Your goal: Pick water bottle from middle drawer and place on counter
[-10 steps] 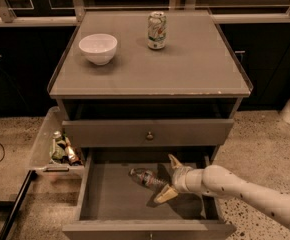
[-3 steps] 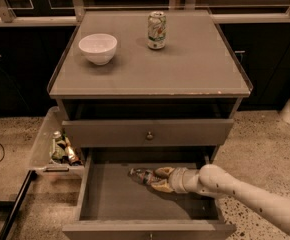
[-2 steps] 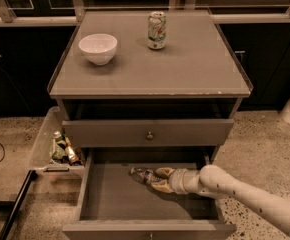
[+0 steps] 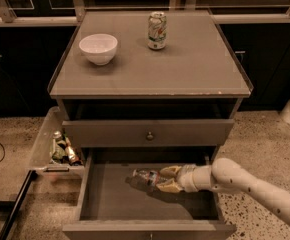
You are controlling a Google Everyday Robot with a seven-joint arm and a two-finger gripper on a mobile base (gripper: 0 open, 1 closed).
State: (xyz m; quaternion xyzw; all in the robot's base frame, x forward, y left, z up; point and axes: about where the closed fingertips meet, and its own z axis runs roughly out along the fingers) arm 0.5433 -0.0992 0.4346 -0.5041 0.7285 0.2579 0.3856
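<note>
Water bottle (image 4: 146, 176) is on its side in the middle drawer (image 4: 110, 196), one end clasped between the jaws

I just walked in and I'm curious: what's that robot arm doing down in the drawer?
The robot's gripper is reaching into the open drawer and is closed around a bottle. The bottle is on its side, just being lifted off the drawer floor. Up on the counter sit a bowl and a can.
</note>
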